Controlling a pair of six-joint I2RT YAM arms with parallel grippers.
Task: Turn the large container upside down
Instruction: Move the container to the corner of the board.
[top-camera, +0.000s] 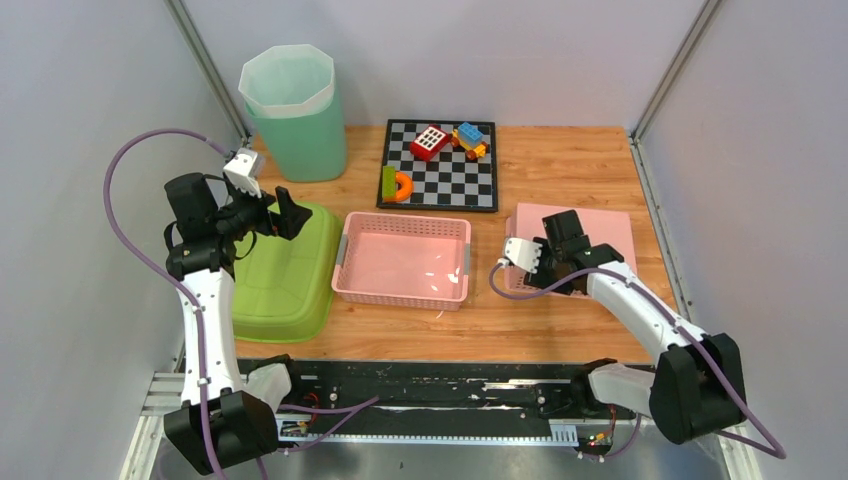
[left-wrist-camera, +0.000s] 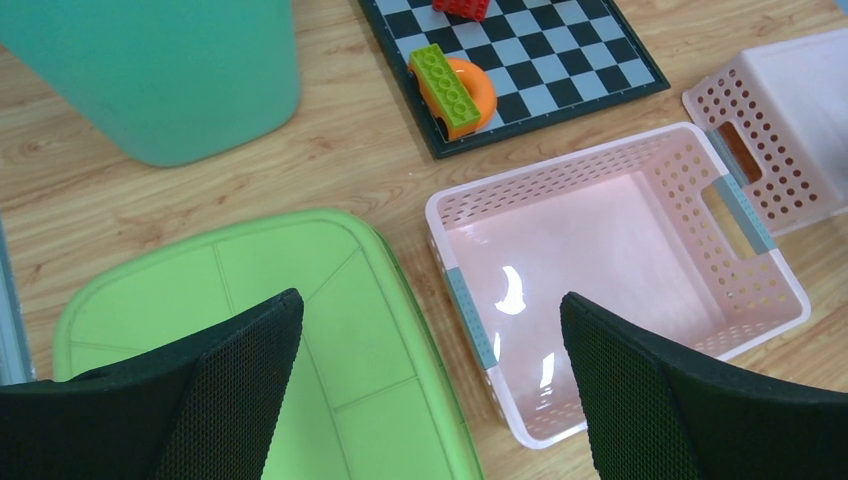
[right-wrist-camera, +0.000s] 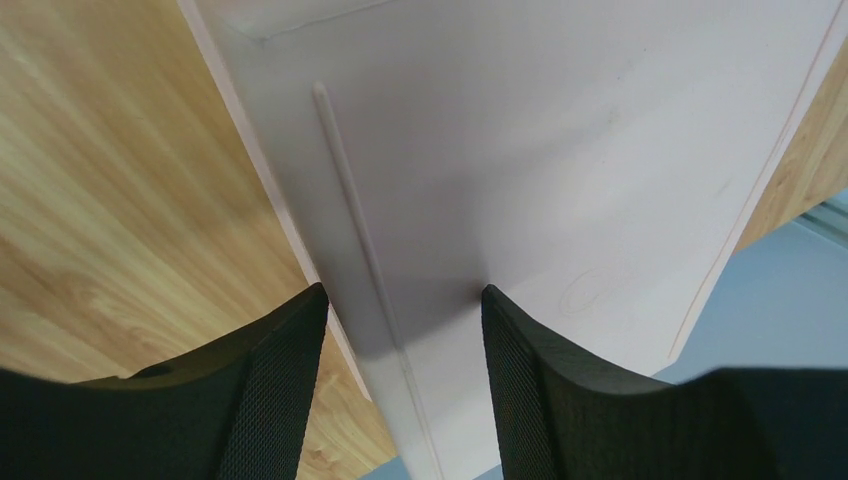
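A large pink container lies bottom up on the right of the table; its perforated wall shows in the left wrist view. My right gripper is low over its near left corner. In the right wrist view the gripper is open and straddles the edge of the smooth pink base. One finger is over the wood and the other over the base, with gaps still showing. My left gripper hangs wide open and holds nothing, above an upside-down green basin.
A second pink basket stands upright mid-table, with the green basin close on its left. A tall teal bin stands at the back left. A chequered board behind the basket carries toy blocks.
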